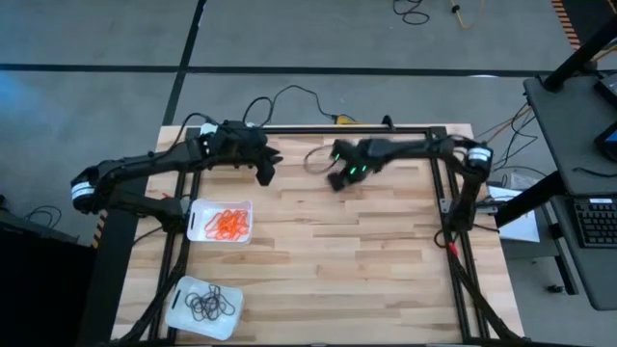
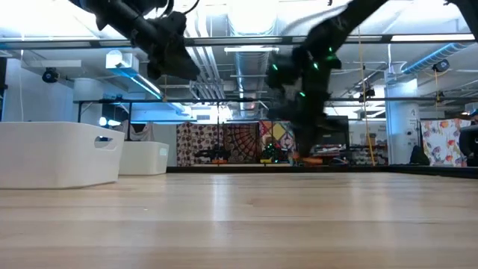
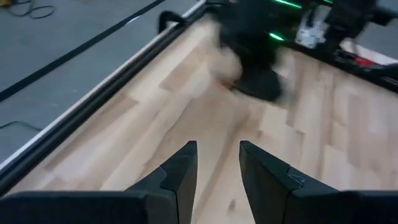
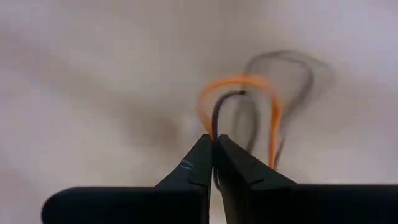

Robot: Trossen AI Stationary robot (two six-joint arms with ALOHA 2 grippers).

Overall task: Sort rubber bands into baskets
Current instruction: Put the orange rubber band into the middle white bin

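we see both arms stretched over the far side of the table (image 1: 366, 251), left one up in the air, right one down near the table top. right gripper (image 4: 214, 144) is pinched tight on an orange rubber band (image 4: 239, 84) w/ a black band (image 4: 227, 102). left gripper (image 3: 217, 155) has its fingers a bit apart, holding nothing. orange bands (image 1: 227, 224) sit in one basket (image 1: 198, 220), black bands (image 1: 207, 305) in another basket (image 1: 178, 313).

Orange bands (image 1: 228, 225) fill basket (image 1: 198, 214); black bands (image 1: 209, 305) another (image 1: 181, 312).
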